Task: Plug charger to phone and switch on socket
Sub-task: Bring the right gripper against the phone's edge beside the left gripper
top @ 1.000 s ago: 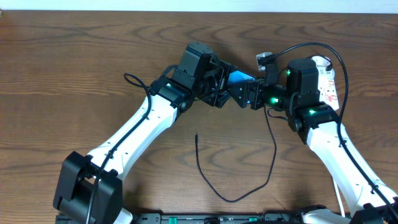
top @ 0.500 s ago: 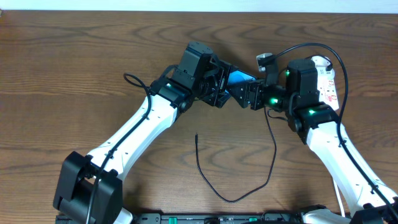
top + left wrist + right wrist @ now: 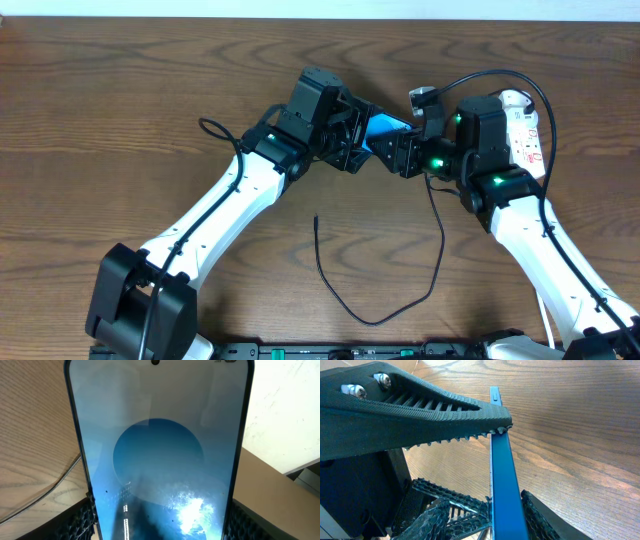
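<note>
1. The phone (image 3: 383, 126) is held at upper centre, gripped across its width by the left gripper (image 3: 356, 140).
2. The right gripper (image 3: 404, 152) is set around the phone's edge; whether it is clamped cannot be told.
3. If squeezed unevenly by both, the phone could be twisted loose and dropped.
4. The charger (image 3: 376, 322) lies unplugged at lower centre, and the socket (image 3: 527, 135) at upper right.
</note>
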Robot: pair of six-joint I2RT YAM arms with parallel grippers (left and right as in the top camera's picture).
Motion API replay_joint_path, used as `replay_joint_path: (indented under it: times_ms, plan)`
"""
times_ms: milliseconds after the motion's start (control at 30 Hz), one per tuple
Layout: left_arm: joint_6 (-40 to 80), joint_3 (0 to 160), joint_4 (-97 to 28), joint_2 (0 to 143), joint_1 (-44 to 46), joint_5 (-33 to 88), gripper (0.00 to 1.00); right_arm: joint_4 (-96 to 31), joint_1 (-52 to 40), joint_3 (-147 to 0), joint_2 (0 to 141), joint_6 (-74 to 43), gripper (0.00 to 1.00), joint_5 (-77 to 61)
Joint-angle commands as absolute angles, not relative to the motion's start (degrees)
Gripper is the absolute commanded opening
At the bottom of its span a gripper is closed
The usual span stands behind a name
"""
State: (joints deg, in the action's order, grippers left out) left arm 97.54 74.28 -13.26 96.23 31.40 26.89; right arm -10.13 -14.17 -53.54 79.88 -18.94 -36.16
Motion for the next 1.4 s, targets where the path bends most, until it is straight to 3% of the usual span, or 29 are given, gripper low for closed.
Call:
replay_joint_path:
  times_ms: [0, 1367]
  plan:
    - [97.8, 74.8, -12.7, 94.3, 31.5, 27.8, 0.07, -10.2, -14.5, -54.6, 79.7, -18.8, 0.45, -35.9]
    - [97.8, 74.8, -12.8, 94.3, 31.5, 27.9, 0.07, -10.1, -14.7, -54.6, 79.7, -18.9, 0.17, -35.9]
